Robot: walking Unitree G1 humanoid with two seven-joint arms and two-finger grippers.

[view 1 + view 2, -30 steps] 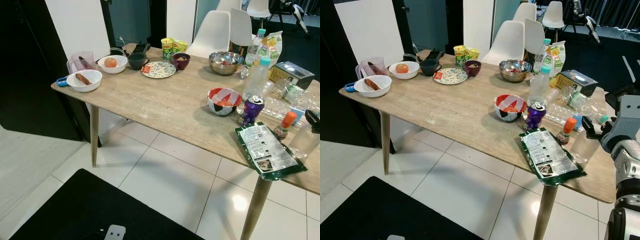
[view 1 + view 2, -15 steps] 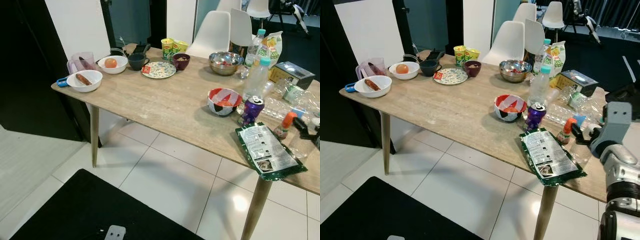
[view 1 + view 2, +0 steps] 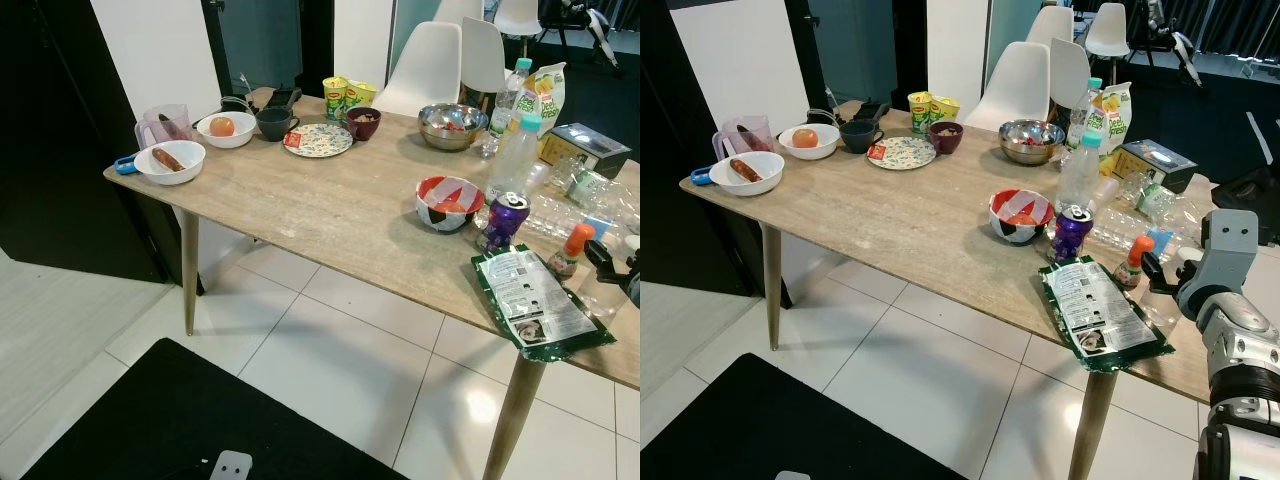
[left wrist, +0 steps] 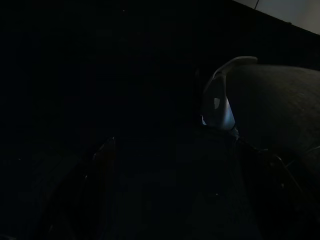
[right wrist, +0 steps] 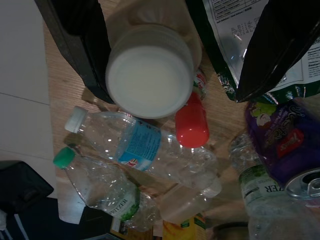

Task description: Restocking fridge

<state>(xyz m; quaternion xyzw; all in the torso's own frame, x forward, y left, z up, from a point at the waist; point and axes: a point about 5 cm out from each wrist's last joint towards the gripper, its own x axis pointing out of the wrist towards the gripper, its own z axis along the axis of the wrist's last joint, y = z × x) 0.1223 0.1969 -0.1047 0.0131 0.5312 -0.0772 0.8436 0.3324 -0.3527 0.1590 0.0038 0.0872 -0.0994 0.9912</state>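
My right gripper (image 3: 1160, 270) hovers at the table's right end, just past an orange-capped sauce bottle (image 3: 570, 250). In the right wrist view its two black fingers (image 5: 80, 45) stand open on either side of a white-lidded clear container (image 5: 150, 75); one finger touches the lid's edge and the other is well apart from it. Close by are a purple drink can (image 3: 503, 222), a green snack packet (image 3: 535, 300), a red-and-white bowl (image 3: 449, 201) and a tall water bottle (image 3: 515, 155). Crushed clear bottles (image 5: 135, 145) lie behind them. The left wrist view is almost black.
The long wooden table (image 3: 330, 215) also carries white bowls (image 3: 170, 160), a patterned plate (image 3: 317, 139) and a steel bowl (image 3: 452, 125). White chairs (image 3: 430, 65) stand behind it. A black mat (image 3: 170, 420) lies on the white tiled floor in front.
My right gripper has come left and down over the table's right end, settling around the white-lidded container beside the sauce bottle. The things on the table have stayed put.
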